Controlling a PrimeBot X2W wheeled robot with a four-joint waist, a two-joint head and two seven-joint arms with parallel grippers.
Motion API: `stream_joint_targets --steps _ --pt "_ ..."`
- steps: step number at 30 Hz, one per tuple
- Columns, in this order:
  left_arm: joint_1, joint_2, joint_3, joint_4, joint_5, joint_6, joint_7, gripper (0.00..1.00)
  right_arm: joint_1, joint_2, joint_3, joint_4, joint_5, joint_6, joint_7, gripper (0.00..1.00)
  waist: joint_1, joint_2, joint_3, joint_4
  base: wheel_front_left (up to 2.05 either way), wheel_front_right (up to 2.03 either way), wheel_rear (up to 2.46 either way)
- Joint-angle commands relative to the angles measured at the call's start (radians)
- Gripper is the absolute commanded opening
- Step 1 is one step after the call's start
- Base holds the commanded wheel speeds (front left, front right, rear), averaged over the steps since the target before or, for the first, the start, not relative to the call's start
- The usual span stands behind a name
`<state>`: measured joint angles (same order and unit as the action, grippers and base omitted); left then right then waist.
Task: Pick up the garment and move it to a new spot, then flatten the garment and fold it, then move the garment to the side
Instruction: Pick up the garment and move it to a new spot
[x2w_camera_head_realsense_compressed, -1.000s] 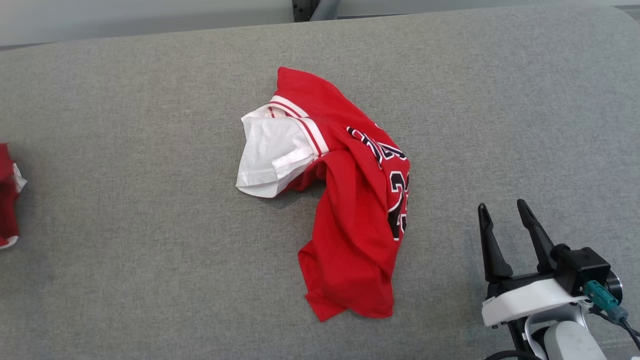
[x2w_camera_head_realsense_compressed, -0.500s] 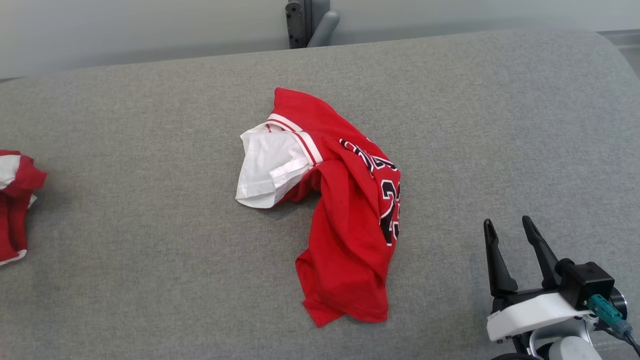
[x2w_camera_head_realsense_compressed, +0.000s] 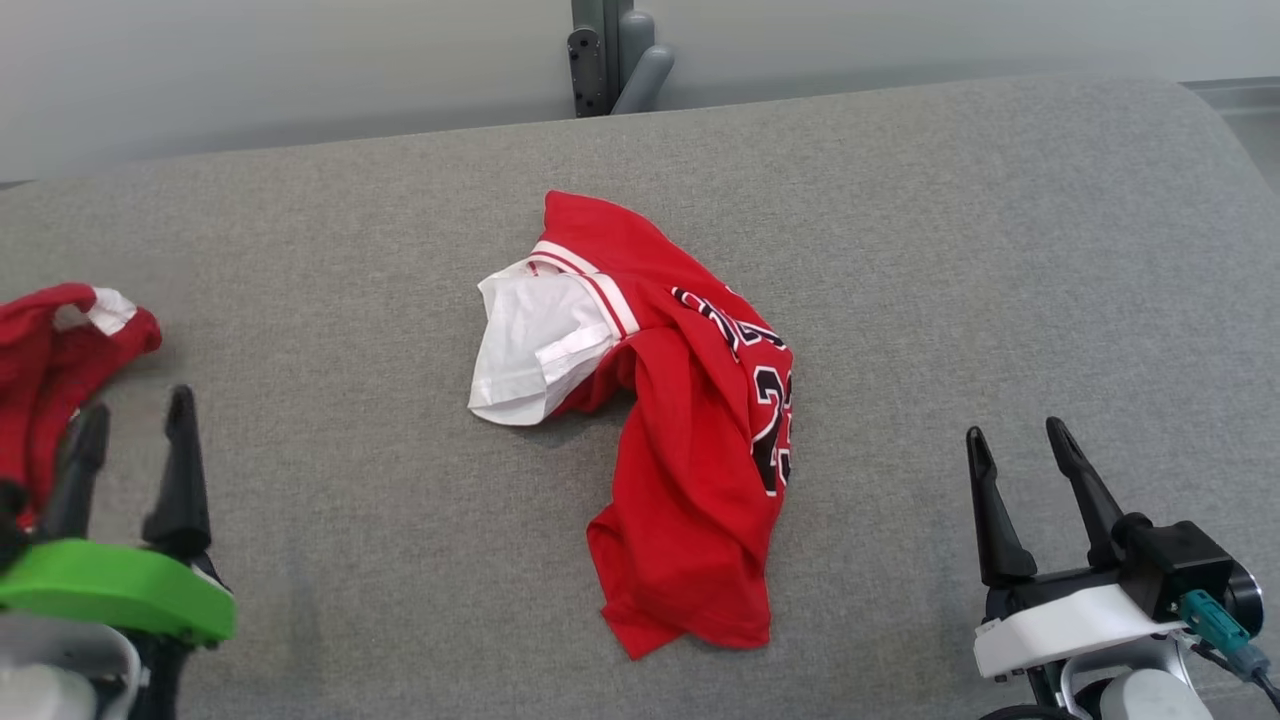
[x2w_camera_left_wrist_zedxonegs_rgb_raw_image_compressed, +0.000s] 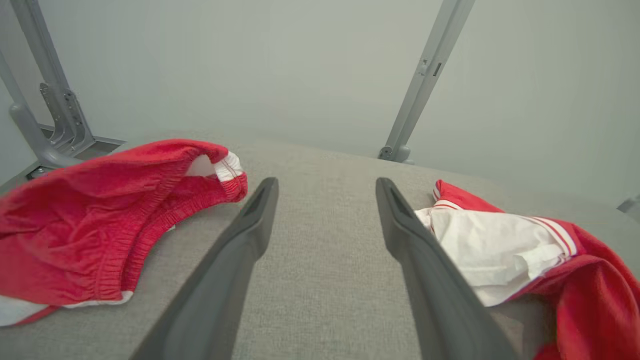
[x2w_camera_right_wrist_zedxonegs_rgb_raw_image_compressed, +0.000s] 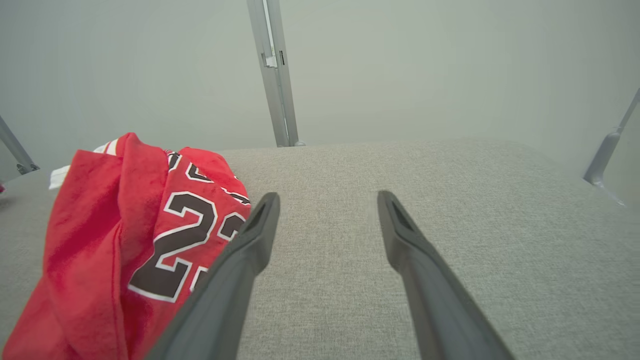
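Both arms sat empty with jaws wide open, left gripper (x2w_camera_head_realsense_compressed: 138, 402) lower left by red shorts (x2w_camera_head_realsense_compressed: 50, 340), right gripper (x2w_camera_head_realsense_compressed: 1016, 430) lower right, crumpled jersey (x2w_camera_head_realsense_compressed: 690, 430) mid-frame on the grey surface (x2w_camera_head_realsense_compressed: 350, 250), so pickup looked unstarted, next up reaching in for an edge.

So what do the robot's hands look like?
Each has two long, dark, pointy fingers. The left gripper sits on a bright green base; the right gripper has a white base, a black box and a teal plug.
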<state>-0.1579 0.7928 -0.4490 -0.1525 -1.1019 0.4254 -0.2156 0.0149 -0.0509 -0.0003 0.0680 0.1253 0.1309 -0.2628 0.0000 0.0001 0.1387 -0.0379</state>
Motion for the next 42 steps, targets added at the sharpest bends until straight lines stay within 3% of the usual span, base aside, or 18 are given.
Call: stream_joint_targets --steps 1,6,8,10,16,20,24,29,34,42 --pt "0.033 -0.021 -0.023 0.016 0.043 0.007 -0.019 1.0 0.006 -0.006 -0.001 -0.019 -0.011 0.0 -0.003 1.0 0.0 -0.0001 -0.003 -0.006 0.0 0.0 0.0" --pt "0.058 -0.168 -0.053 0.076 0.129 -0.056 -0.049 1.0 0.025 -0.015 -0.018 -0.065 -0.033 0.0 -0.003 1.0 0.0 -0.0001 -0.012 -0.015 0.0 0.0 0.0" --pt "0.06 -0.236 -0.025 0.096 0.184 -0.089 -0.05 1.0 0.029 -0.017 -0.027 -0.073 -0.036 0.0 -0.003 1.0 0.0 -0.0001 -0.014 -0.015 0.0 0.0 0.0" --pt "0.069 -0.269 -0.006 0.11 0.219 -0.105 -0.049 1.0 0.034 -0.019 -0.031 -0.075 -0.037 0.0 -0.003 1.0 0.0 -0.0001 -0.015 -0.015 0.0 0.0 0.0" --pt "0.131 -0.437 0.128 0.154 0.442 -0.237 -0.05 1.0 0.047 -0.02 -0.048 -0.07 -0.037 0.0 -0.003 1.0 0.0 -0.0001 -0.031 -0.016 0.0 0.0 0.0" --pt "0.19 -0.519 0.21 0.183 0.587 -0.339 -0.05 1.0 0.062 -0.016 -0.064 -0.069 -0.042 0.0 -0.003 1.0 0.0 -0.0001 -0.041 -0.014 0.0 0.0 0.0" --pt "0.221 -0.581 0.267 0.213 0.708 -0.436 -0.05 1.0 0.065 -0.014 -0.079 -0.064 -0.053 0.0 -0.003 1.0 0.0 -0.0001 -0.046 -0.008 0.0 0.0 0.0" --pt "0.251 -0.66 0.357 0.234 0.798 -0.505 -0.05 1.0 0.064 -0.017 -0.093 -0.055 -0.07 0.0 -0.003 1.0 0.0 -0.0001 -0.051 -0.005 0.0 0.0 0.0" --pt "0.268 -0.7 0.413 0.26 0.844 -0.541 -0.05 1.0 0.047 -0.034 -0.071 -0.031 -0.073 0.0 -0.003 1.0 0.0 -0.0001 -0.056 -0.003 0.0 0.0 0.0" --pt "0.259 -0.722 0.465 0.284 0.871 -0.556 -0.05 1.0 0.042 -0.044 -0.05 -0.015 -0.061 0.0 -0.003 1.0 0.0 -0.0001 -0.074 0.007 0.0 0.0 0.0"
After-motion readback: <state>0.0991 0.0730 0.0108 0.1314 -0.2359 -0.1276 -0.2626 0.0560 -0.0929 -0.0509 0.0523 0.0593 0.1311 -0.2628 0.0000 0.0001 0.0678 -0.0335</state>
